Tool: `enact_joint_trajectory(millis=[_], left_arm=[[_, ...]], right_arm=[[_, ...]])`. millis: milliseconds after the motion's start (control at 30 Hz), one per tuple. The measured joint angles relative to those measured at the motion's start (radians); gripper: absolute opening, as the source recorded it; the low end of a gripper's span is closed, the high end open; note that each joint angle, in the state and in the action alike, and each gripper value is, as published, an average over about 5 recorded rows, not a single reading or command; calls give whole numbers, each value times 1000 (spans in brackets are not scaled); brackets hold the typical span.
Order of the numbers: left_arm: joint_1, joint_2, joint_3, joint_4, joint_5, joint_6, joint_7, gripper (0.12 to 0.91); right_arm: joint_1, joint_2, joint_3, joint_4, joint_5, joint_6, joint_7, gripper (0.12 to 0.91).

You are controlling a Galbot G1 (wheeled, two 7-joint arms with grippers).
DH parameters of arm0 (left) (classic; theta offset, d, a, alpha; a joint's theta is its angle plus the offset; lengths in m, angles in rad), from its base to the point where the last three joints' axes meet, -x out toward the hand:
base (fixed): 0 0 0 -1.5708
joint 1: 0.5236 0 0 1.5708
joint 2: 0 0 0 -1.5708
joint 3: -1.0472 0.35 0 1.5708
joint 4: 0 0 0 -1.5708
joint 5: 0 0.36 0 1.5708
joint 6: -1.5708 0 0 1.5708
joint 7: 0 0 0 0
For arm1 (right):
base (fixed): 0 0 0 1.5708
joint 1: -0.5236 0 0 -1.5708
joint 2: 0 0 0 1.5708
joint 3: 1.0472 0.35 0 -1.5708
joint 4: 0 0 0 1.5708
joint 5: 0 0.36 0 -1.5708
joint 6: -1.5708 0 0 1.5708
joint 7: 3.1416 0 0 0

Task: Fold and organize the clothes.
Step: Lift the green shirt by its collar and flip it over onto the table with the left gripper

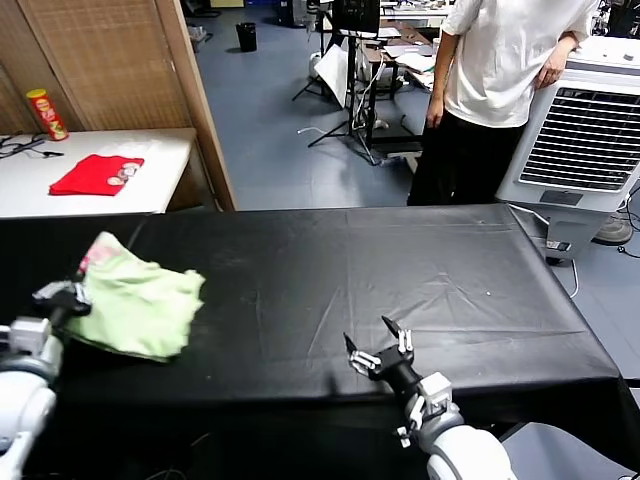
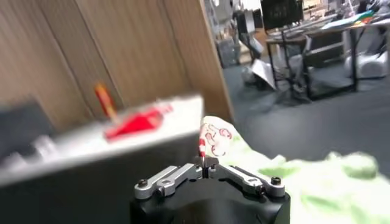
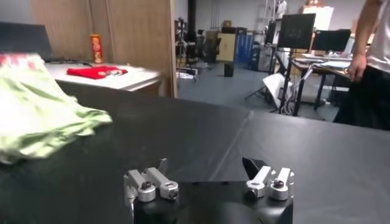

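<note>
No legible writing; left gripper (image 1: pixel 68 296) clamped on crumpled T-shirt (image 1: pixel 140 305), print partly hidden; right gripper (image 1: pixel 378 345) fingers apart.

We count one green T-shirt (image 1: pixel 140 305), one red cloth (image 1: pixel 97 174), one can (image 1: pixel 46 113), two tables (image 1: pixel 400 290) (image 1: pixel 150 190), two grippers (image 1: pixel 62 297) (image 1: pixel 378 345) and one person (image 1: pixel 500 90).

So the left hand (image 2: pixel 205 165) has its fingers pinched right together on a fold of the pale green T-shirt (image 2: pixel 317 185), with the pinkish-red print (image 2: pixel 214 135) sticking up just past the fingertips. The rest of the shirt is bunched up off to one side of the hand. Further back there's a white side table (image 2: pixel 91 146) with a red folded cloth (image 2: pixel 135 123) and a tall red-and-yellow can (image 2: pixel 105 101) on it, in front of a wooden panel wall (image 2: pixel 122 49).
</note>
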Motion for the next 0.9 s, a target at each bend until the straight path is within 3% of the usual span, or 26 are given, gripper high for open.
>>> enact_joint_trajectory(millis=[167,400,533,667,767,900], left_arm=[[1,-22,51,-87,36,21,-22,133],[-22,-191,282,-177,-37,51,-69,133],[-49,-308,430,-161,6,30,-65,133],[-53,-413,533,-122,47,21,-38,138],[-49,-457,570,-107,94,17,-5,221],[-42,-474,585,-110,154,-3,45,443]], right_arm=[[-7,9,0,3,-13,-2,1,798],[-33,9,25,15,-18,-1,-1,798],[-39,13,28,10,-1,-2,-8,798],[-28,1,24,-1,40,-17,-17,798],[-8,-15,14,-15,90,-40,-23,798],[29,-22,-7,-36,163,-78,-29,798]])
